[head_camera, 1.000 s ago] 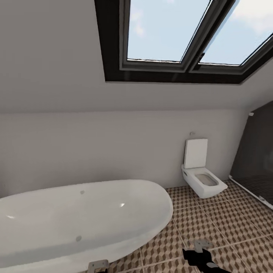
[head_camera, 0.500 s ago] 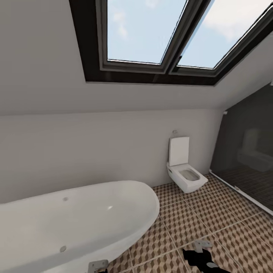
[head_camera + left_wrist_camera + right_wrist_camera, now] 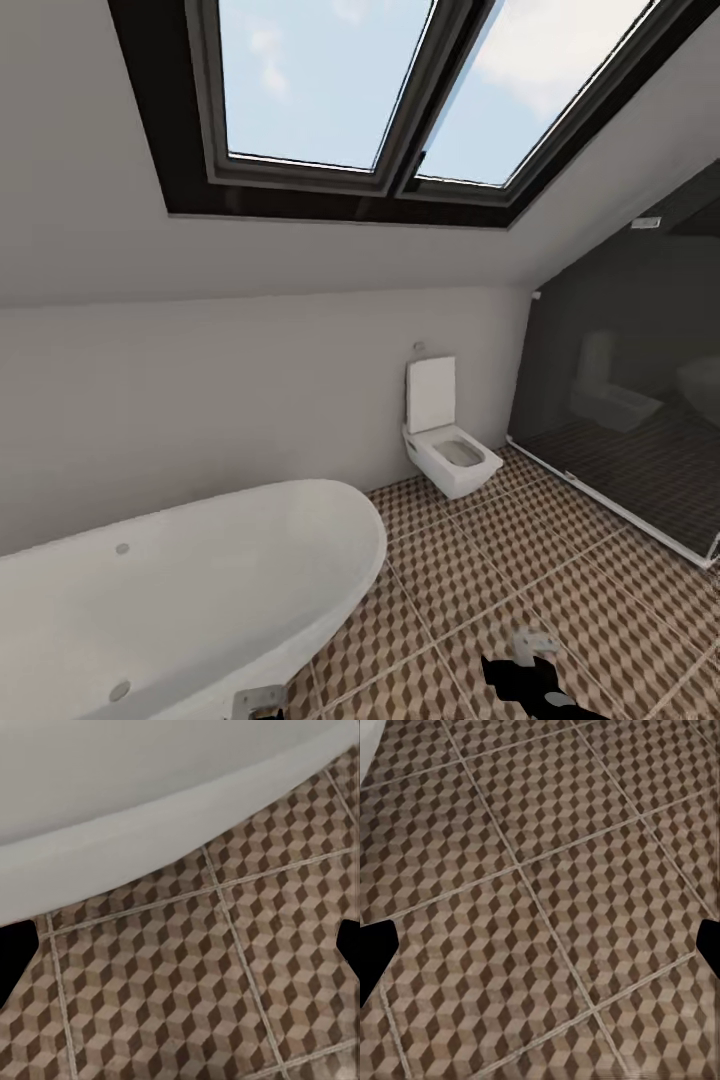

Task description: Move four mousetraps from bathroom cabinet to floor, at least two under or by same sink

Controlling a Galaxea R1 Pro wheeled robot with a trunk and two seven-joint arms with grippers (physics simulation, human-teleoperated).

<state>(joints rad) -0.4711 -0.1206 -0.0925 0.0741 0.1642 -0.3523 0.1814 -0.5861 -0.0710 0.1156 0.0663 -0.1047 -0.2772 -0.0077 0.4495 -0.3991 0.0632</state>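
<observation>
The mousetraps, the cabinet and the sink are out of view. The bathroom floor (image 3: 480, 590) with its brown and cream cube tiles spreads from the tub to the toilet. My left gripper (image 3: 258, 702) pokes in at the lower edge of the head view beside the tub's foot. In the left wrist view its dark fingertips (image 3: 15, 960) stand far apart, open, over bare tiles. My right gripper (image 3: 533, 648) hangs over the tiles further right, and it too is open, with only floor (image 3: 540, 907) between its fingers.
A curved white bathtub (image 3: 170, 600) fills the lower left, and its rim (image 3: 150, 832) lies close ahead of the left gripper. A white toilet (image 3: 448, 450) stands on the far wall. A dark glass shower enclosure (image 3: 630, 420) closes the right side. A skylight (image 3: 400, 90) sits overhead.
The camera has swung to the right: tub and toilet slid left in the picture and more of the glass shower came into view. Both grippers keep their places in the picture.
</observation>
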